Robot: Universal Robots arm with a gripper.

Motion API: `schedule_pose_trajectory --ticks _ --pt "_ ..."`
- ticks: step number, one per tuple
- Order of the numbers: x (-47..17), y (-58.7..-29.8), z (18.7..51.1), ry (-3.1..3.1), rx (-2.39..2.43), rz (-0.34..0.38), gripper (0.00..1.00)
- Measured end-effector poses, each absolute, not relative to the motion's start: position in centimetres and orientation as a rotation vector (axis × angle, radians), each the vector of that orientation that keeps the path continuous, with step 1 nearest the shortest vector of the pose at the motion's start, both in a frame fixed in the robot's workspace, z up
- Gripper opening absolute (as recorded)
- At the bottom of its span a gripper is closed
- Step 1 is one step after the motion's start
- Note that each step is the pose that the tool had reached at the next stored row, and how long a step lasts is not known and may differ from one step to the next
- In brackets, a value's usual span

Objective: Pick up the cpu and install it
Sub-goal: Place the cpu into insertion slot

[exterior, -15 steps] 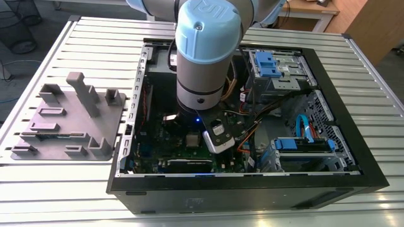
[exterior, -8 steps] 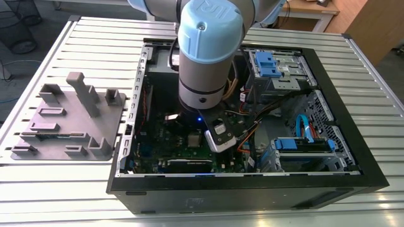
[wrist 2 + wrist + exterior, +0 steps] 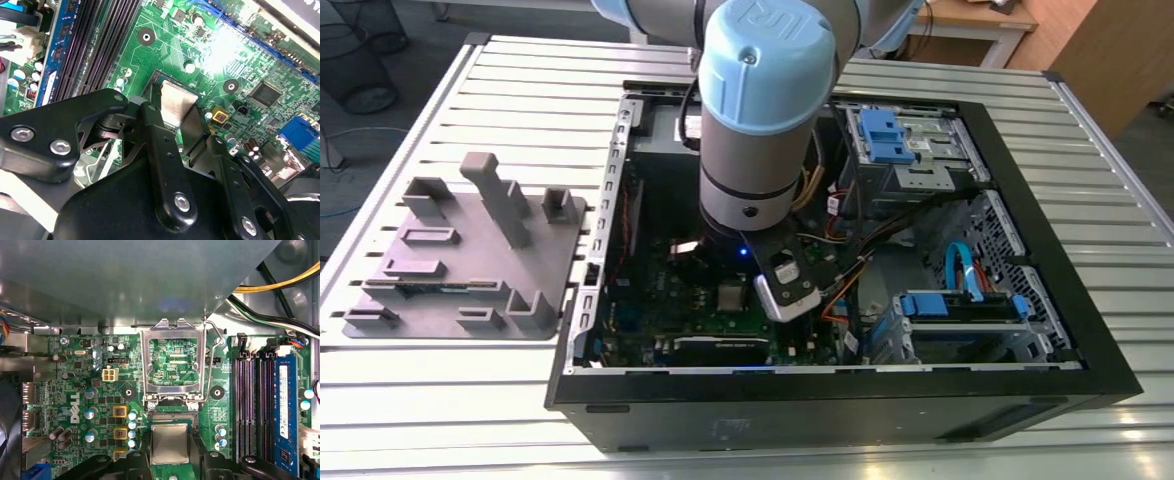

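Observation:
The cpu [image 3: 170, 443], a small square chip with a pale silvery top, sits between my gripper's [image 3: 170, 440] two black fingers [image 3: 143, 447], just over the socket on the green motherboard [image 3: 80, 390]. The socket's metal load plate [image 3: 172, 360] is flipped up open beside it, with its lever [image 3: 216, 365] raised. In the second wrist view the cpu [image 3: 176, 100] lies low in the socket's dark frame [image 3: 152, 80], and the gripper [image 3: 174, 111] is part open around its edges. In the exterior view the arm [image 3: 754, 120] reaches down into the open computer case [image 3: 1014, 200] above the motherboard [image 3: 674, 310].
Black memory slots and a blue module [image 3: 282, 405] run beside the socket. Yellow, black and green cables [image 3: 280, 287] hang near the case wall. Drive bays with blue clips [image 3: 887, 135] fill the case's far side. A grey holder block tray [image 3: 467, 260] lies on the slatted table at the exterior view's left.

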State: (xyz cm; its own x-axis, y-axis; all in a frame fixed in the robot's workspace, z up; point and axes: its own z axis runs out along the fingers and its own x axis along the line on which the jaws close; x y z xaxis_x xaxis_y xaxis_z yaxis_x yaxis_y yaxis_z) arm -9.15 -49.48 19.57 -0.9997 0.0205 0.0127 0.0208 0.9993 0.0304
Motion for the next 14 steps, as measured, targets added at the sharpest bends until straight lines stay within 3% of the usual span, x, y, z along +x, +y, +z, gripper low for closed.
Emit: schedule_pose_trajectory --ticks 14 --pt "-9.17 -49.49 19.16 -3.129 -0.032 -0.048 0.44"
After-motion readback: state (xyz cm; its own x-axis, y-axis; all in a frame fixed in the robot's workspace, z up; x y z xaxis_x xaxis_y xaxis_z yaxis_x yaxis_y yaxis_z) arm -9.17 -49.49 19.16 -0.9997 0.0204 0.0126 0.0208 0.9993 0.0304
